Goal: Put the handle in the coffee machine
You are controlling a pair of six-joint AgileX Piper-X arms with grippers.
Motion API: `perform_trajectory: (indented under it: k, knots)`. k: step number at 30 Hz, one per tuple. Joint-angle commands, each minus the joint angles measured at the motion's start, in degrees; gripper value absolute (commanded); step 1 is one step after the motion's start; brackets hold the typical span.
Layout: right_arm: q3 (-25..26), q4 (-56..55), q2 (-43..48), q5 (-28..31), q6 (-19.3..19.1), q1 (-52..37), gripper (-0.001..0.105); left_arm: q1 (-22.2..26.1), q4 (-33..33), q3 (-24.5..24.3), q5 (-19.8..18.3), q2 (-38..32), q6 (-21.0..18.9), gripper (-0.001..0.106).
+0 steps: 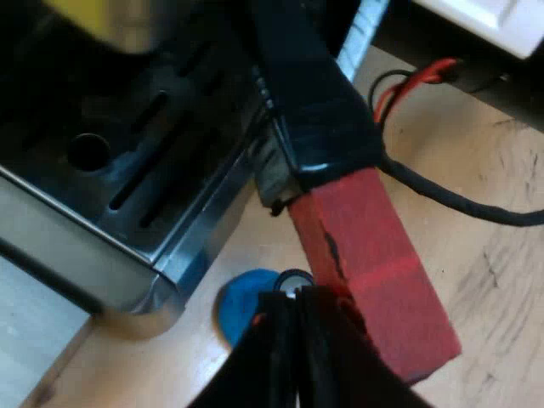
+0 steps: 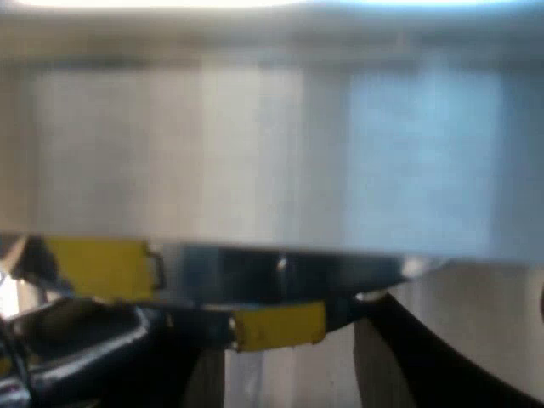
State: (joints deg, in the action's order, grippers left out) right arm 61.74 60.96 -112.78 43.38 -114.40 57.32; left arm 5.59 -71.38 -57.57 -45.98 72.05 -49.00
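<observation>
The holder's dark handle (image 1: 314,102) runs out from the espresso machine (image 1: 127,170) above its slotted drip tray, and its red end (image 1: 382,263) hangs over the wooden table. My left gripper (image 1: 299,340) is shut, its black fingertips pressed together against the side of the red end, not around it. In the right wrist view, my right gripper (image 2: 289,365) is open, its dark fingers (image 2: 399,361) spread wide just under a dark round metal-rimmed part (image 2: 280,272) on the machine's shiny front (image 2: 272,144).
A blue tamper (image 1: 242,302) lies on the wooden table (image 1: 493,212) beside the drip tray's corner, under my left fingers. Yellow patches (image 2: 276,327) sit near the machine's round part. A white edge (image 1: 493,21) of my right arm lies beyond the handle.
</observation>
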Motion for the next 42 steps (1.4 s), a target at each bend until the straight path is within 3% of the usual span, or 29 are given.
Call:
perform_trajectory:
  k: [1, 4, 16, 23, 32, 39, 42]
  knots:
    - [1.4, 5.3, 1.9, -0.9, -0.7, 0.2, 0.039, -1.9, 2.0, 0.6, -0.5, -1.4, -4.2, 0.001]
    - [1.4, 5.3, 1.9, -0.9, -1.6, 0.5, 0.039, -2.6, 3.6, 0.6, 1.9, -2.5, -6.3, 0.001]
    - [-4.0, 6.0, 3.0, 0.1, -1.6, 2.3, 0.039, -7.6, 2.5, 0.6, 2.5, -4.2, -8.5, 0.001]
    - [-12.4, 6.1, 6.9, 0.5, -1.6, 3.7, 0.039, -7.9, 2.4, 0.6, 2.8, -4.2, -9.1, 0.001]
    - [-19.7, 6.1, 13.3, 0.5, -1.6, 8.1, 0.039, -7.9, 3.1, 0.8, 4.1, -5.9, -14.2, 0.000]
    - [-25.5, 5.9, 20.0, 0.5, -0.4, 10.9, 0.039, -7.9, 6.9, 4.5, 5.4, -8.7, -17.4, 0.000]
    - [-27.1, 5.1, 23.0, -3.8, 2.1, 11.0, 0.039, -7.9, 9.2, 5.9, 5.9, -10.2, -19.8, 0.000]
